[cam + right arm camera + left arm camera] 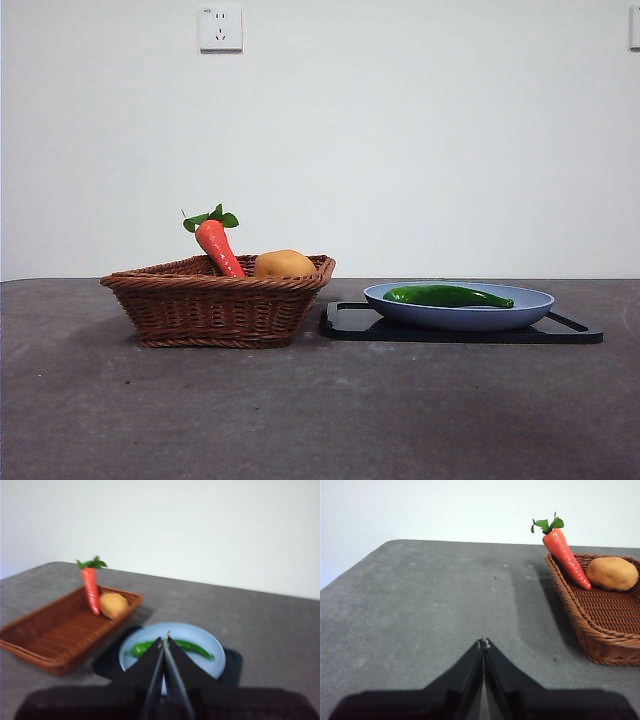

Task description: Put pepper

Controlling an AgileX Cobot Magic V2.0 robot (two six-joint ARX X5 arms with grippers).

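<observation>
The dark-green pepper [446, 296] lies flat in a blue plate [400, 305] on a black tray [345, 325], to the right of a wicker basket [215, 305]. In the right wrist view the pepper [192, 649] lies in the plate [212, 662] beyond my right gripper [164, 640], which is shut and empty, held high and well short of the plate. My left gripper [483, 642] is shut and empty over bare table, well away from the basket [607, 625]. Neither gripper shows in the front view.
The basket holds a red-orange carrot [218, 245] leaning on its back rim and a round orange-yellow potato [284, 264]. The grey table [320, 410] ends at a white wall with a socket [220, 28].
</observation>
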